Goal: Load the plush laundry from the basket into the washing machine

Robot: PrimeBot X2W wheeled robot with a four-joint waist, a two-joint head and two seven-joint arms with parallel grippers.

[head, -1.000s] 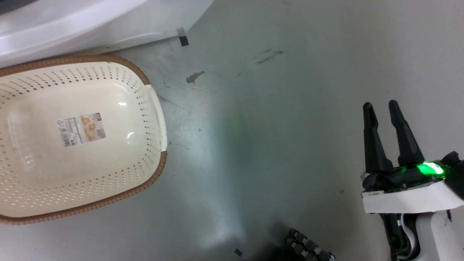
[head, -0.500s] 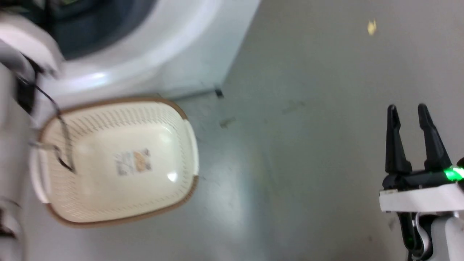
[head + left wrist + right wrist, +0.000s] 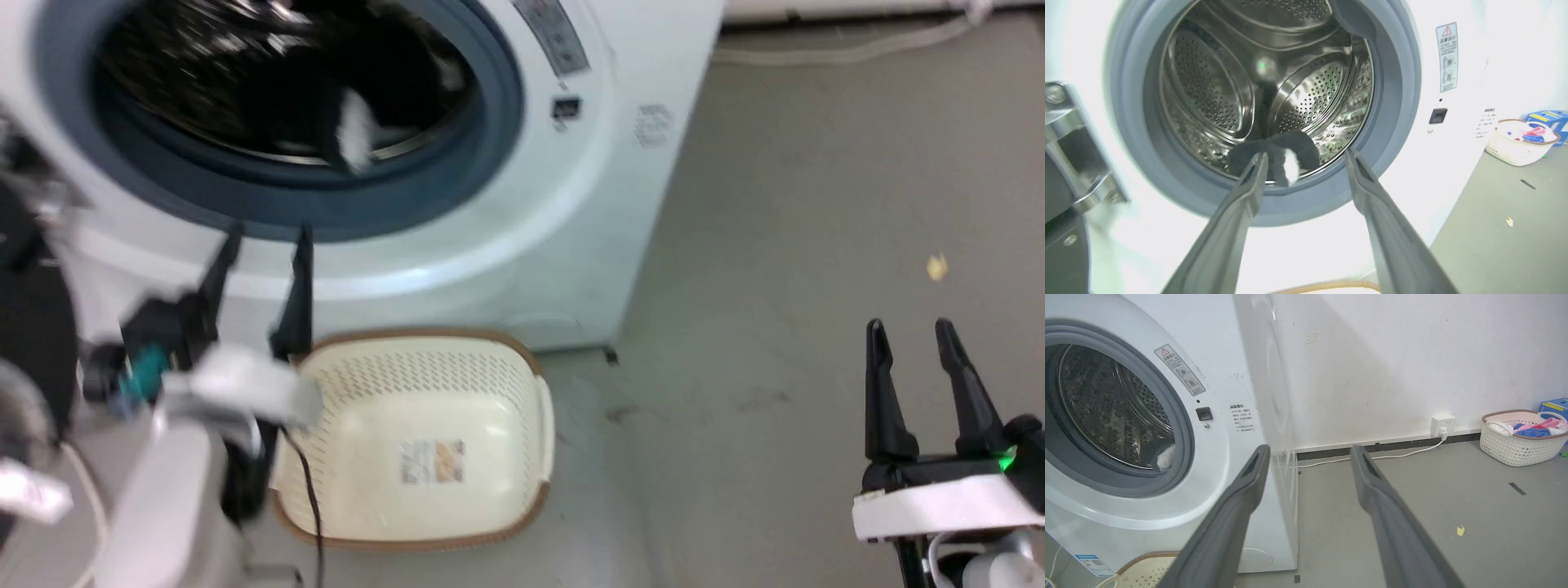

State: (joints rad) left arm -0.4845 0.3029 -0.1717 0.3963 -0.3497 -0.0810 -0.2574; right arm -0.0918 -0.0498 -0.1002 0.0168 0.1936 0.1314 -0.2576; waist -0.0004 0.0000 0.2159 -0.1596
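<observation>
Head view sets the washing machine [image 3: 522,245] at twelve o'clock, its opening facing the robot. The plush laundry [image 3: 359,122] lies inside the drum near its lower lip, a black lump with a white patch. The basket [image 3: 424,333] sits on the floor just before the machine, at six o'clock of the opening, its floor bare but for a label sticker. I judge it is parked that close to keep the carry short.

The left gripper [image 3: 268,237] hangs over the basket's nine o'clock rim, fingers spread wide with nothing between them, aimed at the grey door ring [image 3: 490,155]. With the basket bare and the plush in the drum, loading looks done. The right gripper [image 3: 909,331] stands at four o'clock, well apart, equally spread and empty, likely kept clear of the work.

Left wrist view looks straight into the steel drum [image 3: 1208,81] and places the plush at its six o'clock lip, just behind the ring, beyond the fingertips and apart from them. It also catches the door hinge [image 3: 1069,143] at nine o'clock. Right wrist view adds the room: a wall socket [image 3: 1442,424] at two o'clock and a second basket [image 3: 1515,453] of coloured clothes at three o'clock.
</observation>
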